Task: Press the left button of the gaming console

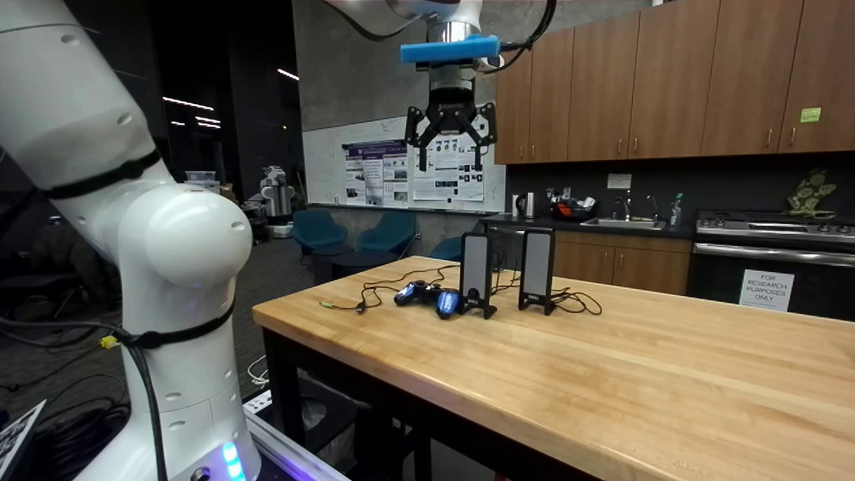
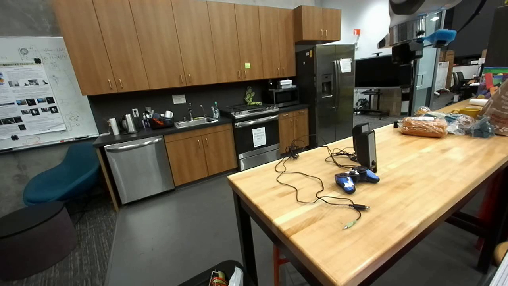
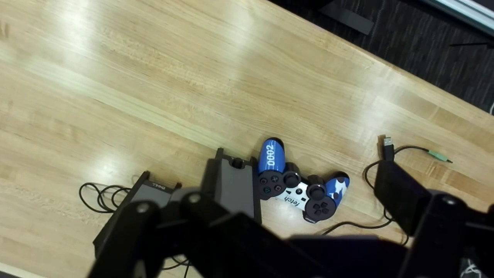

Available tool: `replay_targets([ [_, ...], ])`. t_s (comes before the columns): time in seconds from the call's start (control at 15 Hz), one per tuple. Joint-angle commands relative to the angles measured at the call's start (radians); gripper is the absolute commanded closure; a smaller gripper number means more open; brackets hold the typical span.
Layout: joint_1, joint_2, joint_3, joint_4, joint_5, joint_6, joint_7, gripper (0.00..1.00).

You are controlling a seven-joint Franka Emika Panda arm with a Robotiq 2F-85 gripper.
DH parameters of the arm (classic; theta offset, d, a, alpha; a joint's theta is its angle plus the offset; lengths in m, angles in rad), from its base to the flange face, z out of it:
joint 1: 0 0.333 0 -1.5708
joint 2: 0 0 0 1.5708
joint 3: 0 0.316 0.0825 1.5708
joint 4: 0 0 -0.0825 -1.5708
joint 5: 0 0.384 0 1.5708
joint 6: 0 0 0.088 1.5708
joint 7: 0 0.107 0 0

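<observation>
Bench [image 3: 193,88]: pale wood, smooth, glossy, glare at upper left in the wrist view. Game controller [image 3: 296,197]: plastic, shiny on the blue, matt on the black. Speakers [image 1: 475,264]: matt dark plastic, grey fronts cloth-like. USB plug [image 3: 388,150]: bare metal end. Robot arm [image 1: 194,234], left of frame in an exterior view: smooth white, soft sheen. Dishwasher [image 2: 141,171], left in an exterior view: brushed-looking metal. Wall cupboards [image 2: 158,43], upper left: satin wood grain.

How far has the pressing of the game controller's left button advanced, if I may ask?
Done: no completed step shows; the game controller lies face up on the table. In hand: nothing; the open gripper hangs high above. Left: apparently the descent and the press, as the gripper touches nothing.
</observation>
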Motion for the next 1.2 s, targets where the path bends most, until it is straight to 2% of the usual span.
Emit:
replay_targets([
  [0.0, -0.01, 0.003, 0.008, 0.002, 0.004, -0.002, -0.013, 0.0],
  [0.6, -0.012, 0.003, 0.01, 0.001, 0.0, 0.0, -0.022, 0.0],
  [1.13, -0.002, 0.004, 0.0, 0.001, 0.004, 0.006, -0.099, 0.0],
])
